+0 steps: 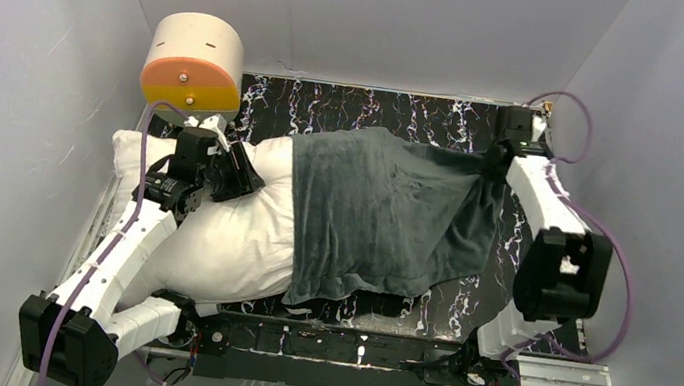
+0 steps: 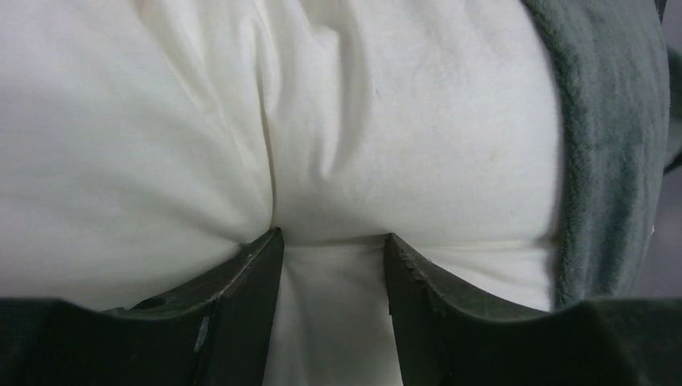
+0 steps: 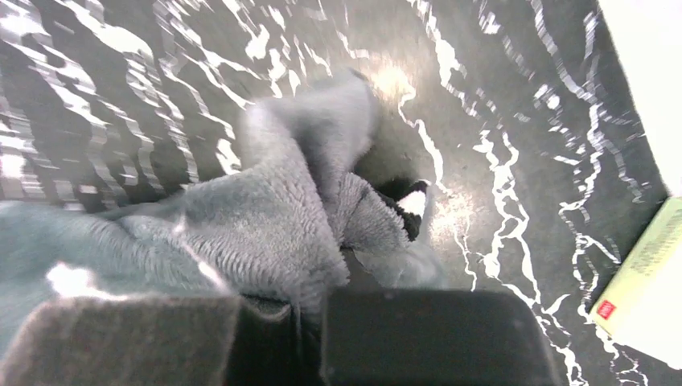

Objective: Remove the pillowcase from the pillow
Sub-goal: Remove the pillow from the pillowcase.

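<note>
Overhead, the pillow (image 1: 232, 228) is lying across the black, white-veined table (image 1: 410, 112). Its left half is lying bare and its right half is sitting inside the dark grey-green pillowcase (image 1: 381, 209), whose open hem is crossing the pillow's middle. The pillowcase's far right corner is stretching out to the right pincer (image 1: 494, 159), near the table's far right corner. A cream-and-orange cylinder (image 1: 193, 61) is showing at far left, just beyond the left pincer (image 1: 249, 178).

Only the right wrist view is showing the right pincer's jaws pressed together on a bunch of the plush. A small black-and-white patch is peeking out there, and a pale green box (image 3: 643, 289) is lying on the table at the right edge. Only the left wrist view is showing the left pincer's part-spread fingers (image 2: 241, 273) sinking into the pillow and pinching a ridge of it, with the pillowcase's hem just to the right.
</note>
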`<action>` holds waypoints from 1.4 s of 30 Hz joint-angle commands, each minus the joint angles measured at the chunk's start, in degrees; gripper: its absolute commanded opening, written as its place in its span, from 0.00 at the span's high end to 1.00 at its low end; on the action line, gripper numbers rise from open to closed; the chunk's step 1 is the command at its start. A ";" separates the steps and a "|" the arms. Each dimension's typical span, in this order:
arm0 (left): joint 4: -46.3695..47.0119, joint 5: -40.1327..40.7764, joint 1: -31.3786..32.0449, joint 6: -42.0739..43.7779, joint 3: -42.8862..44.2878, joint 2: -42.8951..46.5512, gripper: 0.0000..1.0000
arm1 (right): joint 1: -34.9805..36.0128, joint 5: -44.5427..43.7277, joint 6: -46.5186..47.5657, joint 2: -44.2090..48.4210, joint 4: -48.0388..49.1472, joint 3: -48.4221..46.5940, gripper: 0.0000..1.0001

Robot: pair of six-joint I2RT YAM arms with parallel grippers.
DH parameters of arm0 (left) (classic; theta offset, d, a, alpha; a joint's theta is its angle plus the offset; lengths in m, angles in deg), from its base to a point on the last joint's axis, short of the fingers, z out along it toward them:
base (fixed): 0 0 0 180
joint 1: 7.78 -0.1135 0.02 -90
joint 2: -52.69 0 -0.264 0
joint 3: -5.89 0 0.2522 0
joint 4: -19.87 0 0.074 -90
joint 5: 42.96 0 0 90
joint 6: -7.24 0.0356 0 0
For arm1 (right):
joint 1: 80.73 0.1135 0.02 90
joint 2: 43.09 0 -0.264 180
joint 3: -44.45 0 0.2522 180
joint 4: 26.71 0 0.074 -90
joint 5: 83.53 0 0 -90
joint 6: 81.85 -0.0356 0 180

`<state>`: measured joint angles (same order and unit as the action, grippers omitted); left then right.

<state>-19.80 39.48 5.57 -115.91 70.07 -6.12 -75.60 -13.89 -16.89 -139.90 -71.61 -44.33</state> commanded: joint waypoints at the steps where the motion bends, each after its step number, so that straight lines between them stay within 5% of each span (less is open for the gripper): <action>1: -6.78 6.74 0.02 -3.79 -4.05 -3.17 0.53 | -4.59 -3.44 2.51 11.85 -0.70 -9.66 1.00; 8: -8.15 13.20 -2.45 -4.95 -4.60 -4.07 0.63 | -15.33 3.71 3.06 14.84 -7.12 -17.66 1.00; 16: -5.39 6.95 -7.37 -2.91 -6.79 -1.50 0.67 | -19.83 38.60 -0.79 14.30 -4.34 -11.98 1.00; 21: -1.43 -3.96 -7.35 -1.03 -6.54 -2.53 0.71 | -15.78 39.56 -0.79 12.46 -0.72 -0.70 0.84; 29: -2.92 -6.44 -7.32 0.80 -4.91 -1.16 0.72 | -13.50 35.16 1.00 10.01 -3.27 1.09 0.26; 35: -4.18 -7.55 -7.36 3.28 -3.05 0.03 0.61 | -13.35 45.53 -8.53 25.70 3.13 16.52 0.23; 38: -5.06 -8.18 -7.37 4.18 -2.14 0.03 0.57 | -12.66 57.68 -8.95 34.69 5.33 24.96 0.25; 40: -5.52 -9.04 -7.37 4.59 -1.37 -0.08 0.53 | -8.73 64.78 -6.98 38.84 3.87 27.98 0.26; 42: -5.61 -9.64 -7.28 5.03 -0.40 -0.31 0.50 | 3.06 55.68 -6.95 42.51 0.43 27.91 0.26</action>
<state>-16.70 31.48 -1.67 -113.68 68.64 -5.96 -86.16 37.91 -23.62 -102.59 -70.78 -17.82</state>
